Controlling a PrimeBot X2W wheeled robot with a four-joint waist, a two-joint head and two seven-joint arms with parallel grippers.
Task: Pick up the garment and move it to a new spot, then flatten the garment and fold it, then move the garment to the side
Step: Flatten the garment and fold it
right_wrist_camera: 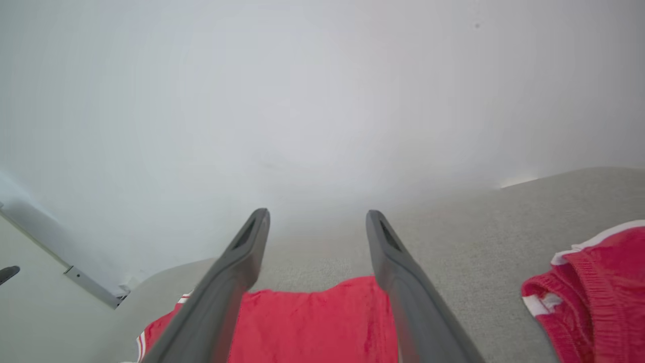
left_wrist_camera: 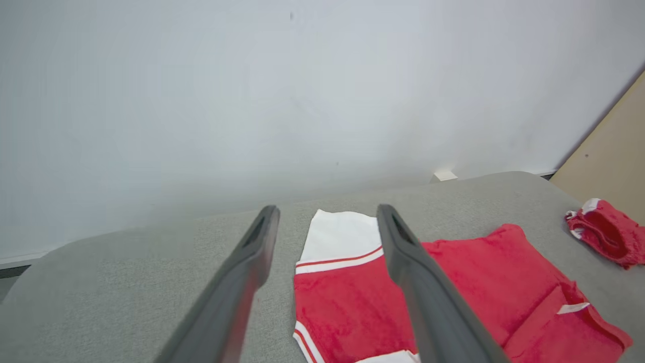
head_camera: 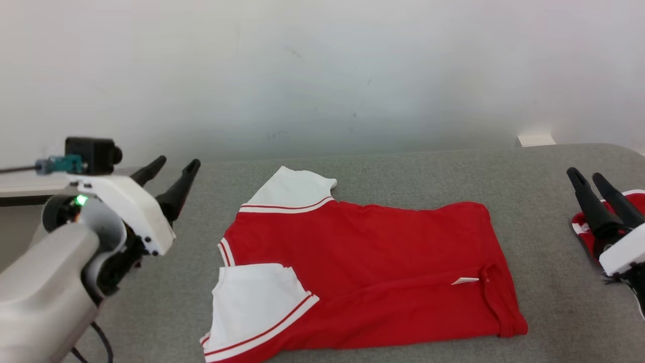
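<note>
While both grippers stand apart from it, the shirt (head_camera: 363,272) lies in the middle of the grey worktop (head_camera: 453,171), folded into a flat, wide shape. It is red, and its two white sleeves (head_camera: 252,302) with red stripes point to the left side: one toward the far edge, the other folded over the red cloth near the front edge. A small white tag (head_camera: 464,281) shows on the right part of the shirt, close to a fold line. The left gripper (head_camera: 176,162) is over the left edge of the worktop, near the sleeves but not touching them; its jaws are spread wide and hold nothing. The right gripper (head_camera: 585,174) is at the right edge, well apart from the shirt, also spread wide and with nothing between the fingers. Just behind its fingers a second garment (head_camera: 635,201), red with white trim, lies crumpled at the right edge. A pale wall (head_camera: 322,75) rises behind the far edge.
</note>
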